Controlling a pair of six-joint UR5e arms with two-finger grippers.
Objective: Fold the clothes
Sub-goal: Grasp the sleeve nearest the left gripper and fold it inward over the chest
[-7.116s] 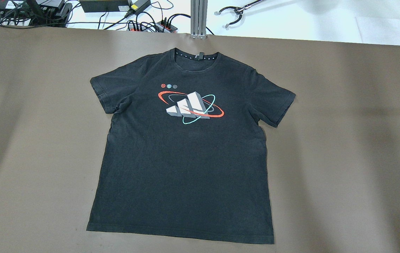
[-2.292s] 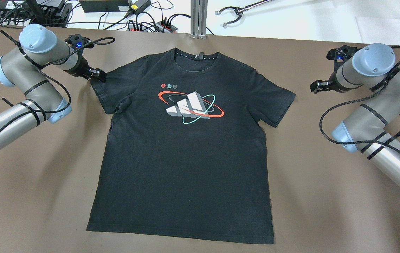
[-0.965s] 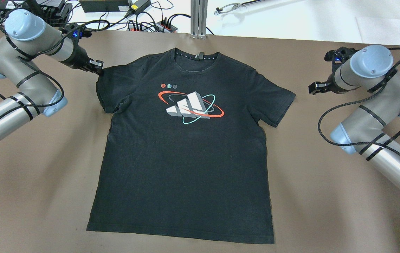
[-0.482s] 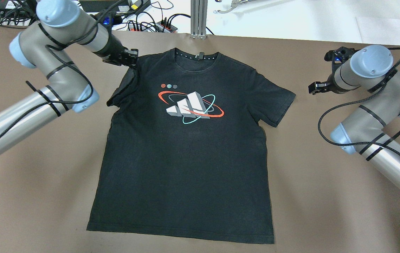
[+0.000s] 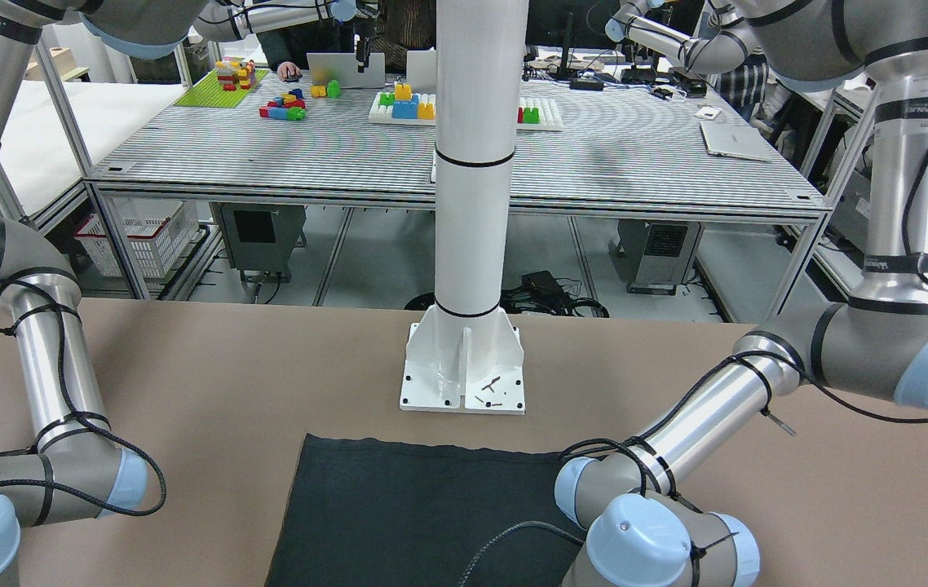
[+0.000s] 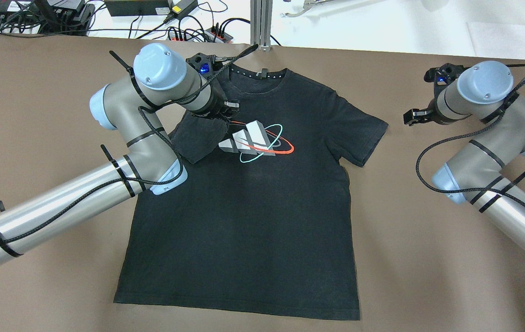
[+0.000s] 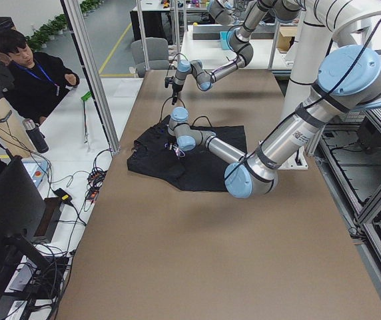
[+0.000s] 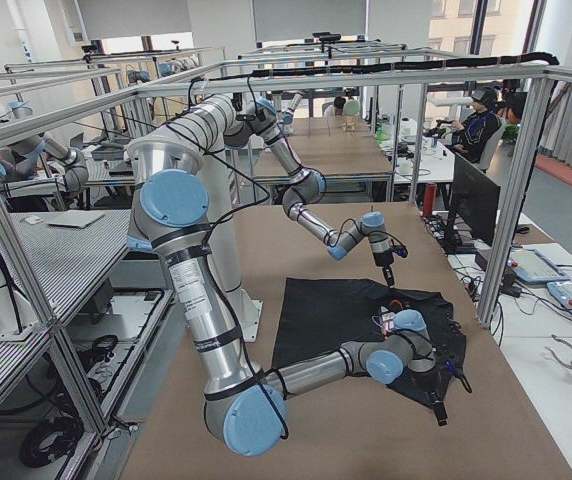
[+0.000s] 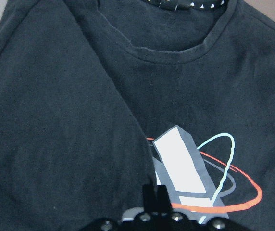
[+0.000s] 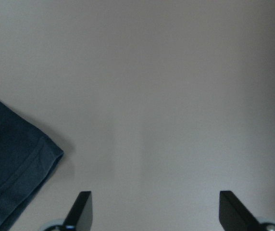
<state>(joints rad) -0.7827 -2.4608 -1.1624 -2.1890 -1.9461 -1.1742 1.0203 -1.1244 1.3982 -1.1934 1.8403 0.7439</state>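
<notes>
Left hand pinches the sleeve of the black T-shirt over its chest.
The T-shirt lies flat, front up, mid-bench, collar away from the robot. The pinched sleeve is doubled over beside the printed logo. The right hand, fingers spread, hovers over the bench near the other sleeve, not touching it.

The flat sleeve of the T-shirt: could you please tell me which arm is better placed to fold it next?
Right, I would say. The right gripper hovers open over bare table just beside the flat sleeve, while the left gripper is shut on the folded sleeve, far from it.
</notes>
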